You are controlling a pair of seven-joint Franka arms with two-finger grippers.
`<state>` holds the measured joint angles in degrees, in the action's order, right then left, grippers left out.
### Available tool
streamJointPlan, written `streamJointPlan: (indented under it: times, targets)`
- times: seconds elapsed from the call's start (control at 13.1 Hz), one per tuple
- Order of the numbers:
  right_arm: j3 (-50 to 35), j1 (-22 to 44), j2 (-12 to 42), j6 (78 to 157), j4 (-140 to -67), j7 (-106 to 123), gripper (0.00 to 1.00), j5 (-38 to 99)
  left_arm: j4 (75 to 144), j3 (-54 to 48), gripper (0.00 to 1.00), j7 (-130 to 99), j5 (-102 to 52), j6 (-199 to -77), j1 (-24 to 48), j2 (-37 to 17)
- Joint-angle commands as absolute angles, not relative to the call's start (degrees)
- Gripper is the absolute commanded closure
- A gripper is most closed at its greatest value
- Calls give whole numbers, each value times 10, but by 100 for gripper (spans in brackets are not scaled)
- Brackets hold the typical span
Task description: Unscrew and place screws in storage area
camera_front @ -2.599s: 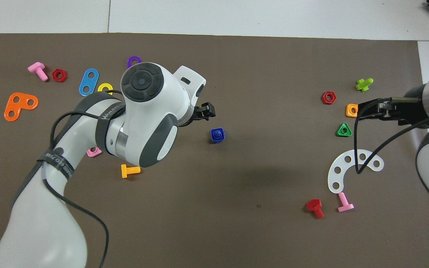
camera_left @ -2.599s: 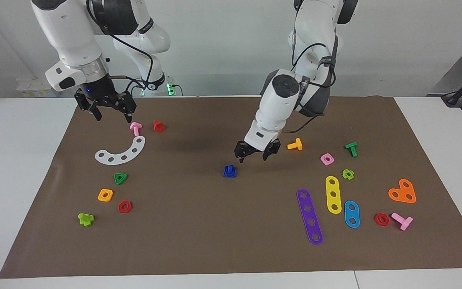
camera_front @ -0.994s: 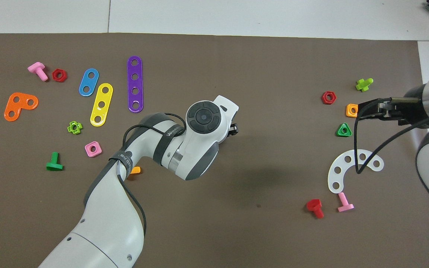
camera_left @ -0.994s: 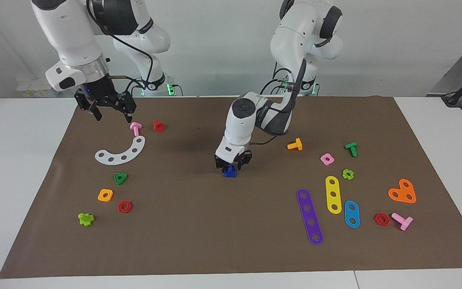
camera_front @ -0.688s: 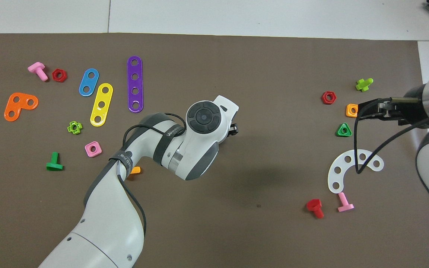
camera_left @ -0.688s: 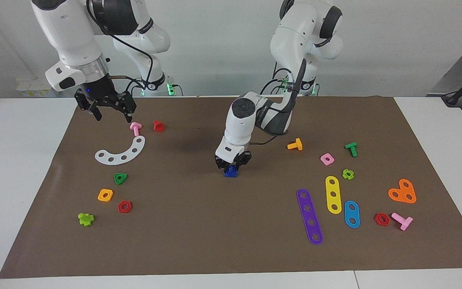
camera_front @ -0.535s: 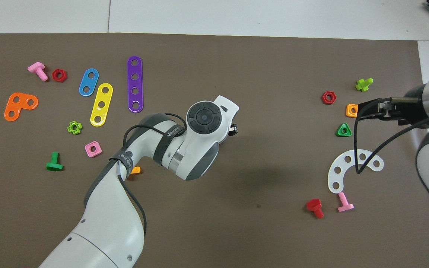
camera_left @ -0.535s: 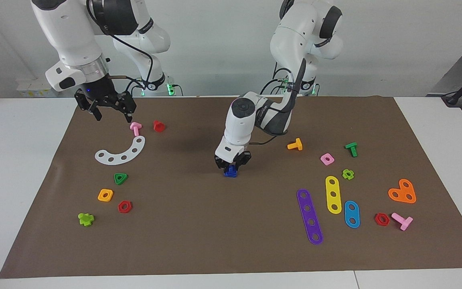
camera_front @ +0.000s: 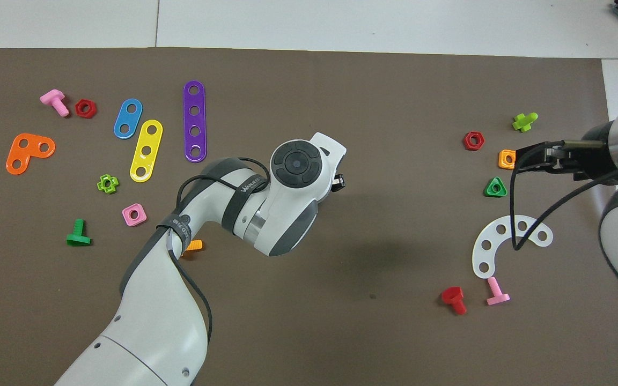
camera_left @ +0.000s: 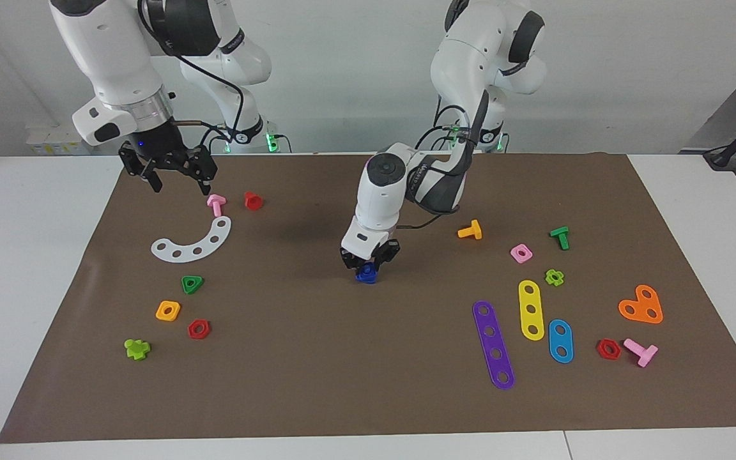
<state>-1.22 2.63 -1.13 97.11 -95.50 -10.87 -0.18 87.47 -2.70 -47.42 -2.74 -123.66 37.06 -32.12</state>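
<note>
Fingers (camera_left: 368, 260) of the left gripper (camera_left: 369, 264) pinched on the nut on the blue screw (camera_left: 366, 275), mid-mat on the counter (camera_left: 23, 268), pointing straight down, likely so the wrist can twist it loose. Screw hidden under the arm in the overhead view. Right gripper (camera_left: 177, 181) waits over the mat's edge near the orange nut (camera_left: 216, 204), fingers (camera_left: 153, 181) apart, out of the way. White curved strip (camera_left: 194, 243) and loose nuts lie below it.

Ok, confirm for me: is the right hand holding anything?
No. The right hand hangs open and empty above the orange nut, while the left hand is shut on the nut on the blue screw.
</note>
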Motion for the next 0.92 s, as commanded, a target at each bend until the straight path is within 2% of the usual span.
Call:
streamJointPlan:
  times: [0.0, 0.23, 0.38, 0.54, 0.84]
  targets:
    - [-15, 18, -26, 975, -971, -95, 0, 16, 810, -20, 100, -494, -21, -1178, 369, -345]
    - [-15, 18, -26, 975, -971, -95, 0, 16, 760, -29, 100, -486, -41, -1105, 306, -339]
    - [-15, 18, -26, 975, -971, -95, 0, 15, 757, -31, 100, -475, -48, -1094, 272, -322]
    - [-15, 18, -26, 975, -971, -95, 0, 15, 772, -26, 100, -413, -59, -1079, 242, -289]
    - [-15, 18, -26, 975, -971, -95, 0, 15, 853, -26, 100, -198, -67, -1052, 152, -246]
